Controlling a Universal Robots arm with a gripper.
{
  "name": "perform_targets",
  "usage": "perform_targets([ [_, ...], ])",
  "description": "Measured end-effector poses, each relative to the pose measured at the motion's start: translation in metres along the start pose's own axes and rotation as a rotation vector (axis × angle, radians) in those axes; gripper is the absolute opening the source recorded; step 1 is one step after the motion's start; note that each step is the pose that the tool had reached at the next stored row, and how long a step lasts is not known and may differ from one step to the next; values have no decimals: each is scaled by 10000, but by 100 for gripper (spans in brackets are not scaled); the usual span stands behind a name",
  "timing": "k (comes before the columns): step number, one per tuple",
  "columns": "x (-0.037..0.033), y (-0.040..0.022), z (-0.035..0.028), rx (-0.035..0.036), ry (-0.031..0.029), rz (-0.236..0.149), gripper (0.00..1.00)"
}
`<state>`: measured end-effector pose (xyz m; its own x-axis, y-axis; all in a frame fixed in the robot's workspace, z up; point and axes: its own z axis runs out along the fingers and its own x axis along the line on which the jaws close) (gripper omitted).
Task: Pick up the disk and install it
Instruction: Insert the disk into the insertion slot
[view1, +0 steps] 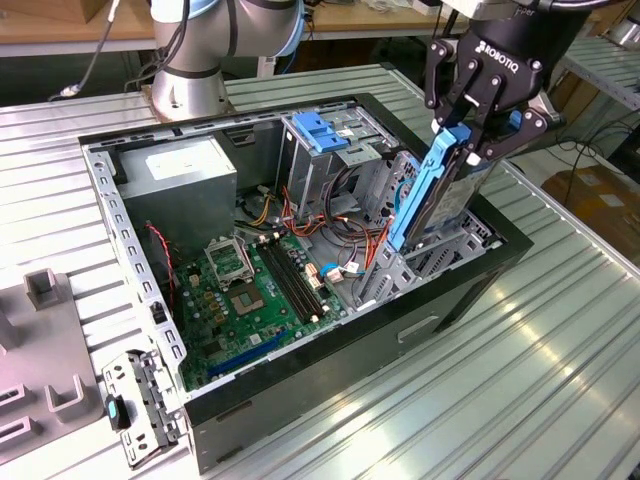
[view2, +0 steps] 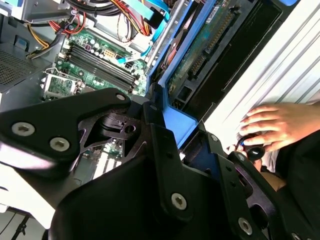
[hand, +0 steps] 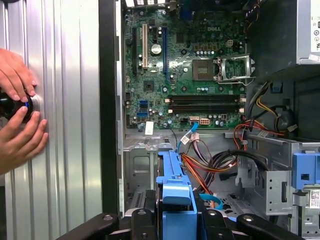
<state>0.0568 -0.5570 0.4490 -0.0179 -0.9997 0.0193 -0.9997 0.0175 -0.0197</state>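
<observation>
My gripper (view1: 470, 125) is shut on the disk (view1: 432, 195), a flat drive with blue plastic side rails. It holds the disk on edge, tilted, over the metal drive bay (view1: 445, 250) at the exterior view's right end of the open computer case (view1: 330, 360). The disk's lower end is down among the bay's walls. The second wrist view shows the disk's green circuit-board side (view2: 200, 45) and a blue rail running between my fingers (view2: 157, 130). In the first wrist view the blue rail (hand: 175, 192) stands out from my gripper (hand: 175, 222) toward the case's inside.
Inside the case lie a green motherboard (view1: 250, 290), a grey power supply box (view1: 185, 175), another blue drive carrier (view1: 322, 130) and loose cables (view1: 350, 215). A person's hands (hand: 17, 117) hold a black knob on the ribbed table beside the case. Grey fixtures (view1: 40, 330) stand at the exterior view's left.
</observation>
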Motion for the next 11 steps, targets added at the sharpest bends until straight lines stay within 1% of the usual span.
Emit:
perform_targets([
  [4, 7, 0, 10, 1, 0, -48, 37],
  [11, 6, 1, 63, 1, -1, -68, 37],
])
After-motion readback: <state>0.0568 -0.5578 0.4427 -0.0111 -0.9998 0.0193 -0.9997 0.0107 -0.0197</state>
